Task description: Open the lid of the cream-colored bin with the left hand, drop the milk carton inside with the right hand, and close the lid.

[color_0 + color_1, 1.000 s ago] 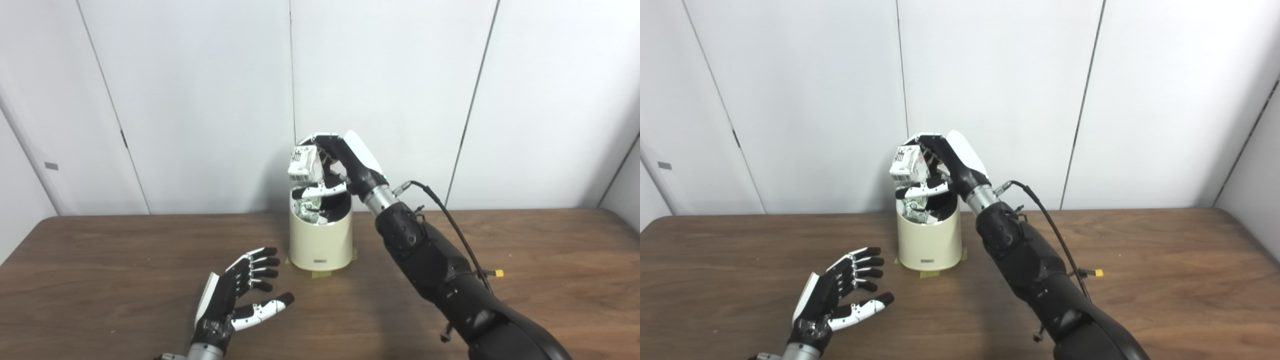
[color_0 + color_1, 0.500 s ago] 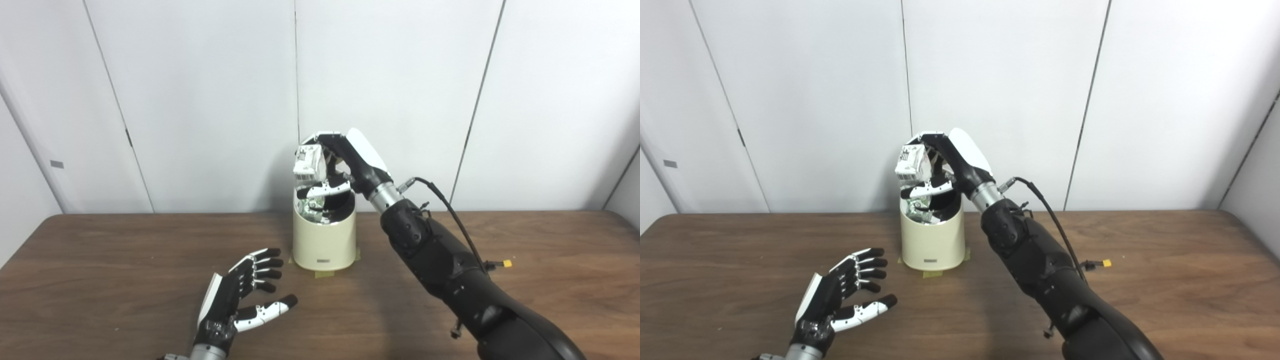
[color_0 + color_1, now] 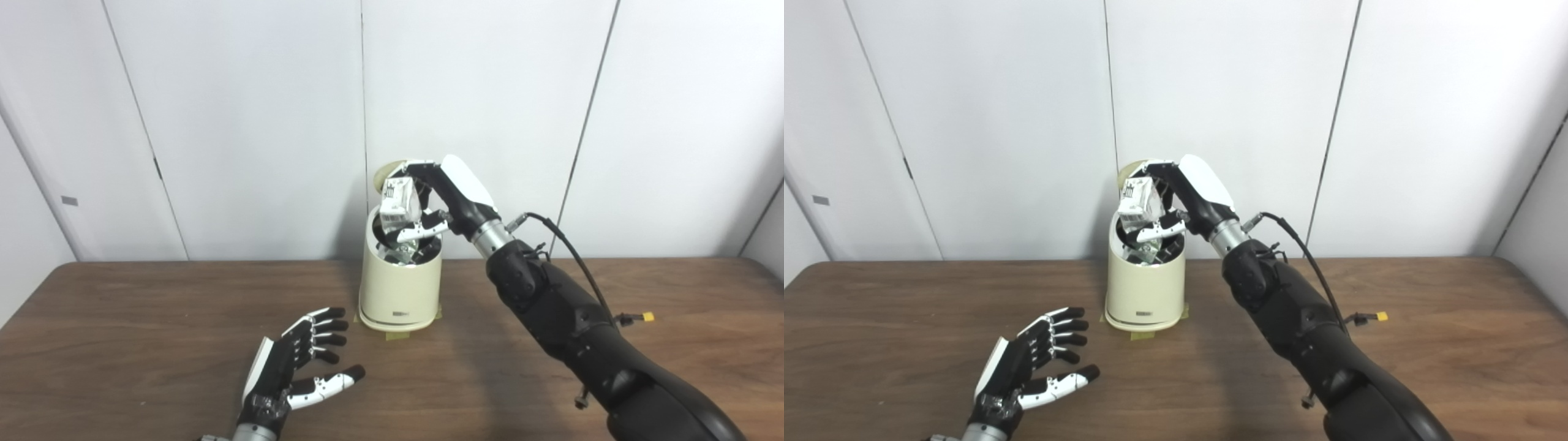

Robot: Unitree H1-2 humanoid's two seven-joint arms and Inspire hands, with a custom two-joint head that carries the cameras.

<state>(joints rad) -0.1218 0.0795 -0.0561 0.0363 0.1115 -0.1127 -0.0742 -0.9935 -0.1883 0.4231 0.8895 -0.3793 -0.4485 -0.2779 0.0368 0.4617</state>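
Observation:
The cream-colored bin stands at the far middle of the wooden table. Its lid is up behind the opening, mostly hidden by my right hand. My right hand hovers over the bin's mouth, shut on the white milk carton, which hangs just above the rim. Crumpled packaging shows inside the bin. My left hand rests low near the table's front, open, fingers spread, holding nothing.
Yellow tape marks the bin's base. A black cable with a yellow tip sticks out from my right forearm. White wall panels stand close behind the table.
My right hand has carried the milk carton rightward, from over the left of the bin's rim toward the middle of its opening. The camera shifted slightly. The left hand stays put.

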